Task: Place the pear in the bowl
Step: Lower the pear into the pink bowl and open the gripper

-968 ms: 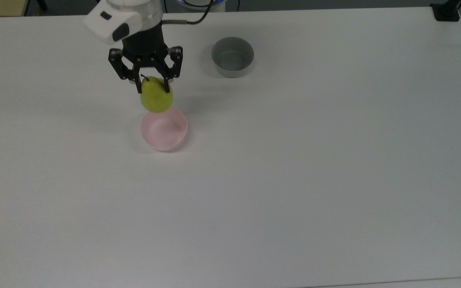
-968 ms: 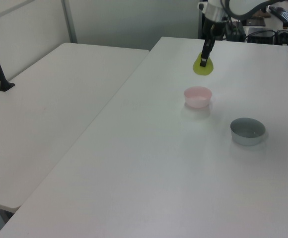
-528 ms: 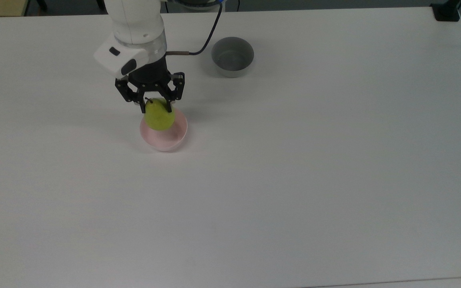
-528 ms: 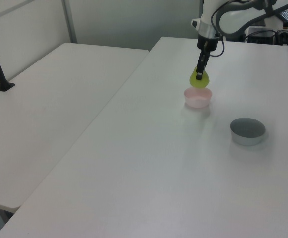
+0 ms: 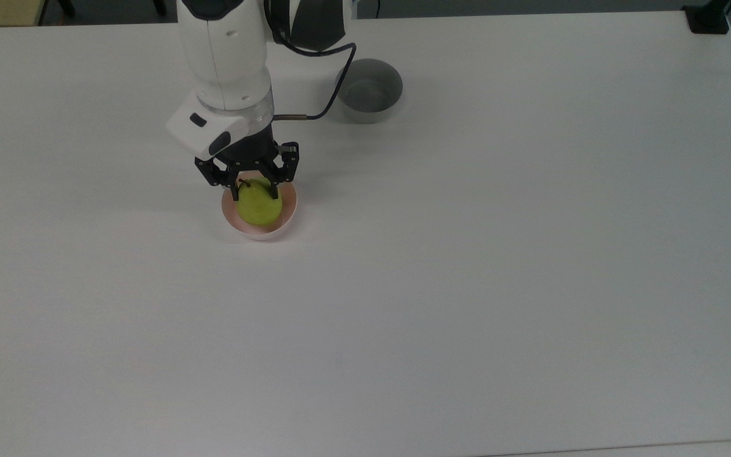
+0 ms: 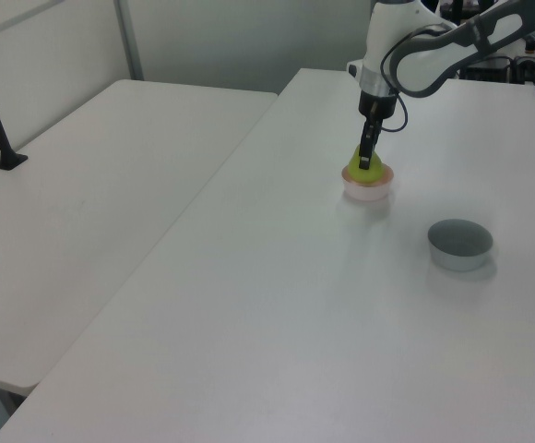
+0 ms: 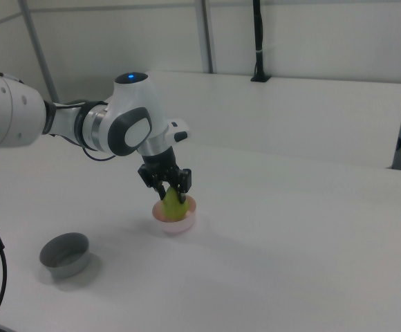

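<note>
Tool: my tool is clamped on the neck of the pear, fingers either side of the stem end; the grip has not been let go.
Pear: inside the rim of the bowl, body low in the pink hollow. In the right view the pear stands stem-up in the bowl. I cannot tell whether it touches the bottom.
Change: a second ago I held the pear above the desk, short of the bowl's far edge in the top view. Half a second ago it hung over the rim. Now it is down inside, and my arm has come forward and lower with it.
Bowl: has not moved; pink one, well apart from the grey bowl.
Left view: tool points straight down into the bowl.
Meaning for task: transport looks done, to my judgement. Release remains.
Risk: pear may tip against the wall once freed.
</note>
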You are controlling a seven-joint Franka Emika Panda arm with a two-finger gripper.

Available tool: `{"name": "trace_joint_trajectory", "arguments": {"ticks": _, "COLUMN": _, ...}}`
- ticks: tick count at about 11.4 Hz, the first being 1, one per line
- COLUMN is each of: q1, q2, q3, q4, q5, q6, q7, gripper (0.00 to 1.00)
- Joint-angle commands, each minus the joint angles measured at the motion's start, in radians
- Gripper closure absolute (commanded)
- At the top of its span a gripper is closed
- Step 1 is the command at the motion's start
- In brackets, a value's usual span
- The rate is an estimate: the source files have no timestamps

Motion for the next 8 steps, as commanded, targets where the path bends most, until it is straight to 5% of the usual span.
{"name": "trace_joint_trajectory", "arguments": {"ticks": 1, "q1": 0.026, "q2": 0.026, "q3": -0.014, "q4": -0.005, "q5": -0.02, "q6": 0.05, "q7": 0.021, "gripper": 0.78}}
{"name": "trace_joint_trajectory", "arguments": {"ticks": 2, "q1": 0.027, "q2": 0.024, "q3": -0.014, "q4": -0.006, "q5": -0.019, "q6": 0.048, "q7": 0.024, "gripper": 0.66}}
{"name": "trace_joint_trajectory", "arguments": {"ticks": 4, "q1": 0.024, "q2": 0.026, "q3": -0.014, "q4": -0.003, "q5": -0.019, "q6": 0.047, "q7": 0.035, "gripper": 0.0}}
{"name": "trace_joint_trajectory", "arguments": {"ticks": 8, "q1": 0.018, "q2": 0.007, "q3": -0.014, "q4": 0.003, "q5": -0.017, "q6": 0.032, "q7": 0.059, "gripper": 0.0}}
